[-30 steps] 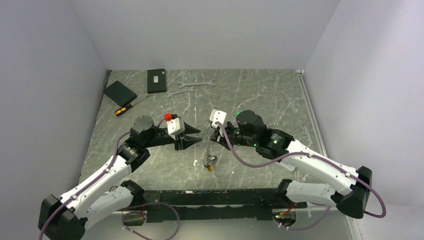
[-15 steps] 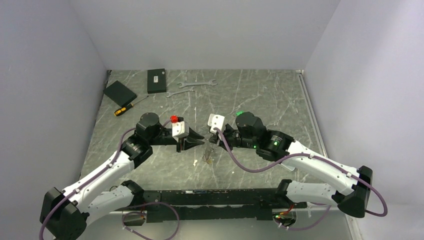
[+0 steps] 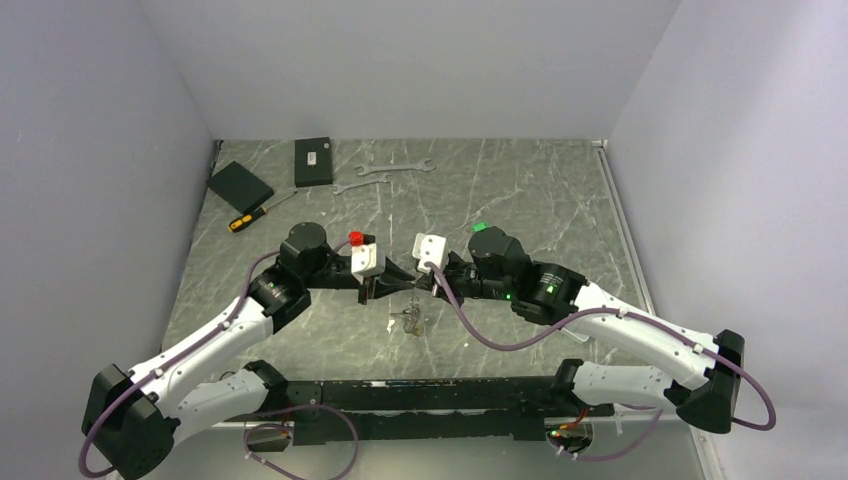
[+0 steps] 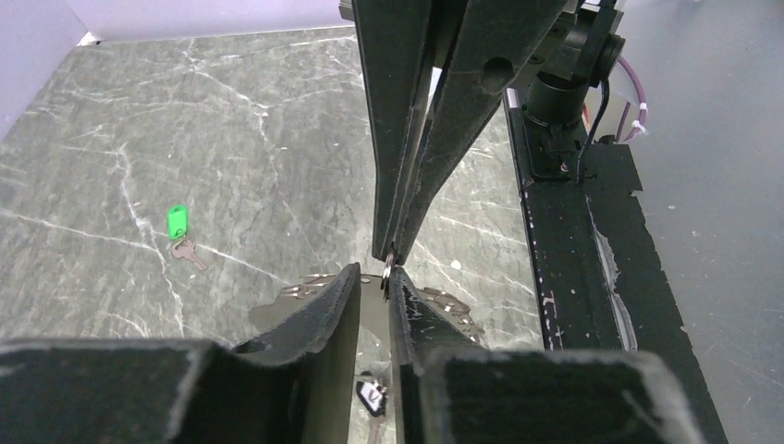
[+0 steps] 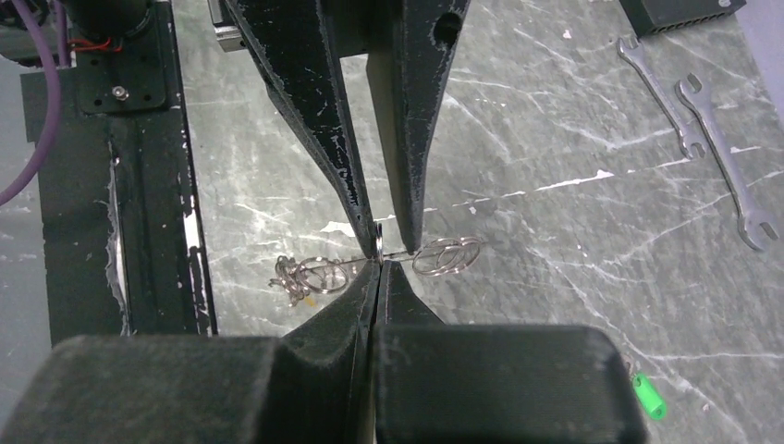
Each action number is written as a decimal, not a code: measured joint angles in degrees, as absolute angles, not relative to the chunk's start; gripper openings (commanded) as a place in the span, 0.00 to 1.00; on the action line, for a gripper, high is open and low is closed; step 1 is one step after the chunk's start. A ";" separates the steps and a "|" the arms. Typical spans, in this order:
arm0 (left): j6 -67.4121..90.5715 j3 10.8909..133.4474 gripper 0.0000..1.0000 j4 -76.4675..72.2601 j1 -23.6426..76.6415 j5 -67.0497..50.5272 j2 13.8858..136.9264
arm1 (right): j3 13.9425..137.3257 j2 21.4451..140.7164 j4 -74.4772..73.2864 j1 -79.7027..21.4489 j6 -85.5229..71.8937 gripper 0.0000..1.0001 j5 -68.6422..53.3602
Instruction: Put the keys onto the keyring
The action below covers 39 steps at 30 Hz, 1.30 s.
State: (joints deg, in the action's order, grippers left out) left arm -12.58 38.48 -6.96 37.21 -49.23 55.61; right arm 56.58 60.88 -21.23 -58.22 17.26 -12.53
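Fingertips of both arms meet tip to tip above the table (image 3: 540,190). The right gripper (image 5: 380,266) is pressed together on the keyring (image 5: 380,237), which stands edge-on. The left gripper (image 4: 372,277) has its fingers a little apart, one on each side of that ring. The keys (image 4: 182,235) hang in a bunch just below both tips; only one with a green tag lies flat on the far side. I judge that neither gripper needs to let go of the ring to fetch them.

A dark grey-green stone-look worktop (image 3: 520,190) with white veins fills the floor of a plain booth. A pale back wall (image 3: 410,70), left wall (image 3: 90,180) and right wall (image 3: 740,180) enclose it. The light is soft and even, with faint shadows.
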 measured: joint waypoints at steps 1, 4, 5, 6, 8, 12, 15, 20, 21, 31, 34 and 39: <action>-12.69 38.68 0.02 -6.85 37.26 -49.28 55.75 | 56.60 60.93 -21.30 -58.30 17.47 0.00 -12.49; -13.30 38.85 0.00 -5.80 37.36 -49.67 55.90 | 56.62 61.12 -21.43 -58.33 17.85 0.00 -11.94; -13.69 38.94 0.00 -5.39 37.45 -49.69 55.99 | 56.62 61.12 -21.50 -58.33 17.87 0.06 -11.86; -14.02 39.07 0.00 -5.06 37.54 -49.67 55.99 | 56.62 61.12 -21.52 -58.35 17.87 0.21 -11.77; -14.55 39.24 0.00 -4.86 37.60 -49.41 55.92 | 56.62 61.04 -21.26 -58.39 17.47 0.48 -11.14; -14.94 39.22 0.00 -4.80 37.60 -48.14 54.83 | 55.00 58.46 -16.99 -58.50 15.97 0.66 -9.32; -14.41 38.57 0.00 -7.01 37.60 -48.14 53.06 | 52.38 54.78 -13.37 -57.49 14.59 0.61 -9.43; -9.78 31.81 0.00 -20.95 37.54 -48.21 47.94 | 46.17 47.88 -5.87 -54.37 11.75 0.51 -12.64; -8.58 29.85 0.00 -25.15 37.54 -48.21 47.18 | 44.80 46.46 -4.08 -53.69 11.16 0.49 -13.98; 2.68 20.73 0.00 -63.11 37.54 -49.80 55.09 | 37.04 42.13 10.20 -52.95 9.19 0.41 -28.16; 4.69 20.73 0.00 -70.32 37.56 -50.61 58.17 | 37.04 42.33 10.96 -52.95 9.15 0.40 -30.57; 6.26 20.97 0.00 -76.49 37.65 -51.99 59.79 | 36.42 41.63 13.28 -52.95 8.78 0.42 -31.03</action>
